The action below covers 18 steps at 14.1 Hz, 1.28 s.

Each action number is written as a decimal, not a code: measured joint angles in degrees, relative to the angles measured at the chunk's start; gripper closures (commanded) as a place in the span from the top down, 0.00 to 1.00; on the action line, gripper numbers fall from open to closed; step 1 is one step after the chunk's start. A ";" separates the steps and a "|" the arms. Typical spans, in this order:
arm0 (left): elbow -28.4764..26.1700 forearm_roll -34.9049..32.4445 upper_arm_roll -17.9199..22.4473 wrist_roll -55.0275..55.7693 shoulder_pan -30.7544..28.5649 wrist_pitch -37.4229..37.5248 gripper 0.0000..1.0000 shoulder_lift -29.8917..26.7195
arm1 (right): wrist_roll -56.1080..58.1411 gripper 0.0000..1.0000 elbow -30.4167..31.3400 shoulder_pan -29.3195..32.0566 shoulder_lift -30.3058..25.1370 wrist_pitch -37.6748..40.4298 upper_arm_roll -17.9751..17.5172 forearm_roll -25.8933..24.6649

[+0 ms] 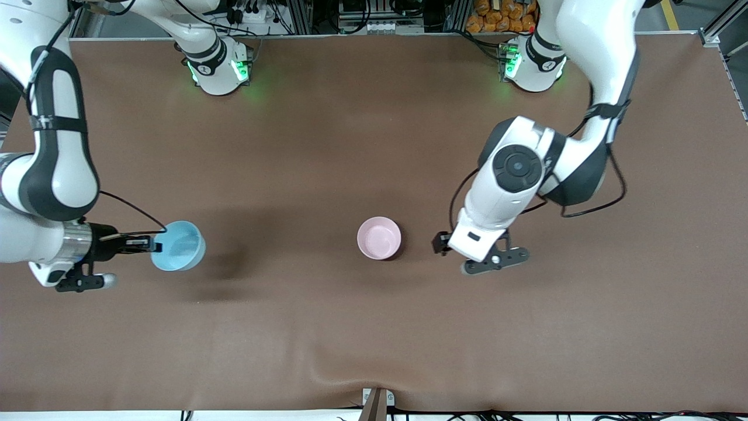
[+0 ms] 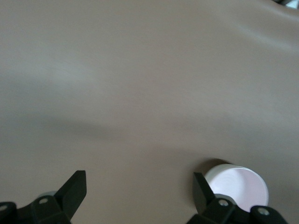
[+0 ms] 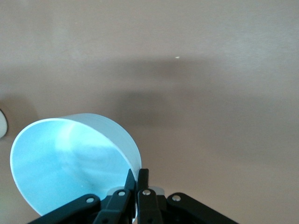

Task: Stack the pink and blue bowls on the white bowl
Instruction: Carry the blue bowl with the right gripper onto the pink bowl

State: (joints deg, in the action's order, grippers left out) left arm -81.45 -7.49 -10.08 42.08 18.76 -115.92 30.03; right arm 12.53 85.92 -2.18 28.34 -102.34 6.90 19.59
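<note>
The table (image 1: 374,327) is covered by a brown cloth with a wrinkle at its camera-side edge. A pink bowl (image 1: 379,237) rests near the centre, nested on a white bowl (image 2: 212,171).

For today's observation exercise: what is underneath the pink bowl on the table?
In the left wrist view a white rim shows under the pink bowl, so it appears to sit in a white bowl. The rest of the white bowl is covered, and the front view shows only pink.

Pink bowl (image 1: 379,237) nested (blue bowl (image 1: 178,245) aloft)
</note>
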 measured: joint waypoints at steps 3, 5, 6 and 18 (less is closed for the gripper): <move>0.05 -0.09 -0.07 -10.01 -5.51 3.41 1.00 -2.88 | -1.24 0.00 0.02 -1.84 -0.03 0.79 -0.01 2.28; 0.06 -0.09 -0.17 -14.01 -8.61 5.96 1.00 -4.58 | -2.66 0.00 0.02 -3.23 -0.14 0.98 -0.03 4.08; 0.07 -0.09 -0.20 -15.57 -9.54 6.99 1.00 -5.41 | -4.31 0.00 0.02 -4.15 -0.22 1.00 -0.06 4.68; 0.18 7.25 -1.93 -31.25 -19.96 29.93 1.00 -22.42 | -38.45 0.00 1.11 -26.24 0.68 -13.69 -0.25 7.19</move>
State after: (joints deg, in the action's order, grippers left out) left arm -81.28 -0.24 -12.00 10.83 -1.20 -85.99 7.61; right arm -25.91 87.03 -28.43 29.03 -116.04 6.66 26.78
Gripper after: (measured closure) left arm 0.000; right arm 0.974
